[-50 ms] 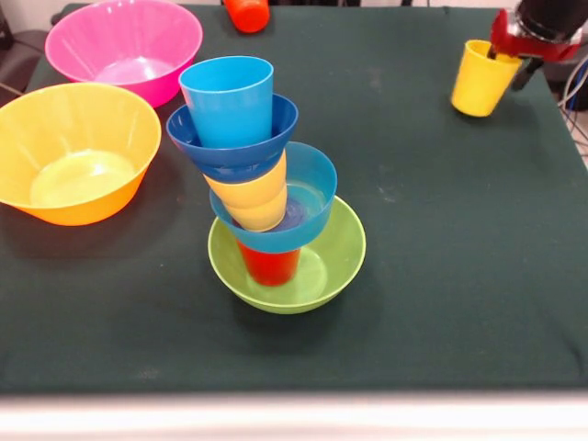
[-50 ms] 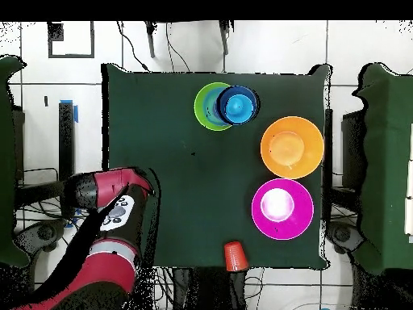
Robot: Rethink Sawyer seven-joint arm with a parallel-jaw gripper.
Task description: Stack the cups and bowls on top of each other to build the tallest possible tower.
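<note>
- Your end effector (image 1: pixel 501 50) sits at the table's far right corner, open at the rim of a yellow cup (image 1: pixel 482 78), which stands tilted
- Nearest you, the tower (image 1: pixel 266 184) leans left: green bowl (image 1: pixel 335 266), red cup, light blue bowl, yellow cup, dark blue bowl, blue cup (image 1: pixel 228 99) on top
- Bring the cup over level and lower it straight, gently
- Yellow-orange bowl (image 1: pixel 73 152), pink bowl (image 1: pixel 124 46) and orange cup (image 1: pixel 248 13) wait beyond

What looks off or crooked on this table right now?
The tower in the green bowl leans: its upper pieces step sideways, so the light blue cup on top sits off-centre above the red cup. An orange cup lies tipped at the table's edge.
</note>
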